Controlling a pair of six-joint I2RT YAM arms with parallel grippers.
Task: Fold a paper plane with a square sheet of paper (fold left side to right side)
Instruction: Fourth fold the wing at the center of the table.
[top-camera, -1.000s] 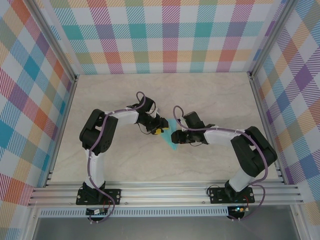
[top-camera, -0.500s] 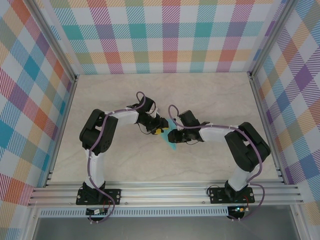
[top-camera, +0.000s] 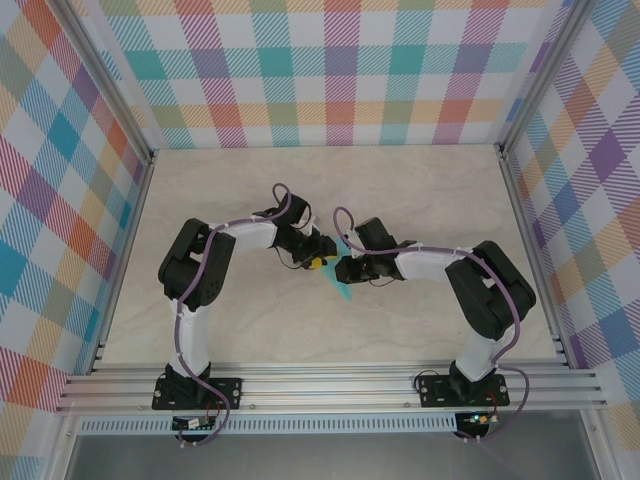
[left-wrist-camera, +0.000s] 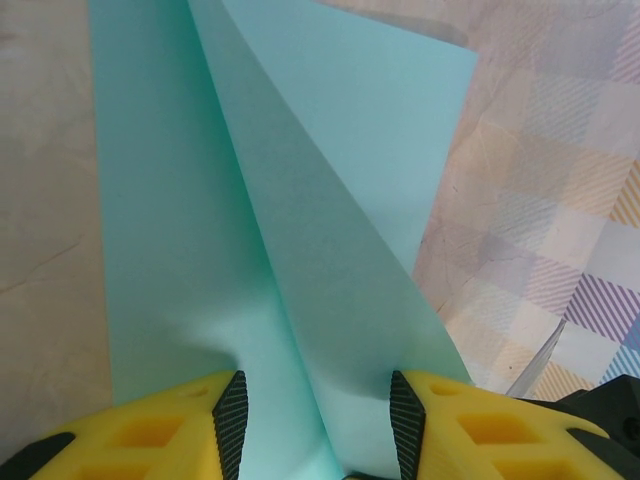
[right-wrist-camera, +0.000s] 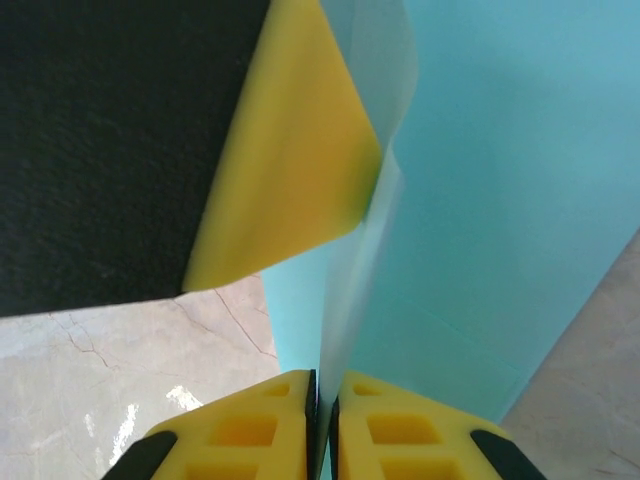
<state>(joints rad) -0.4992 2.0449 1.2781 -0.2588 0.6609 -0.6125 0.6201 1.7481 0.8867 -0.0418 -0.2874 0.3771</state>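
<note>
Turquoise paper plane (left-wrist-camera: 200, 200), partly folded with a raised diagonal flap, lies on the pale marbled bench (left-wrist-camera: 40, 150) where the two tools meet. The left tool (left-wrist-camera: 318, 432) stands open, its yellow fingers (left-wrist-camera: 150, 435) spread either side of the paper, which stretches ahead of it. The right tool (right-wrist-camera: 322, 388), just beside the left one, is pinched closed on an upright edge of the paper.

Paper plane (left-wrist-camera: 300, 250), partly off-frame

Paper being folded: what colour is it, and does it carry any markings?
Plain light turquoise paper, unmarked; clearest in the left wrist view.
</note>
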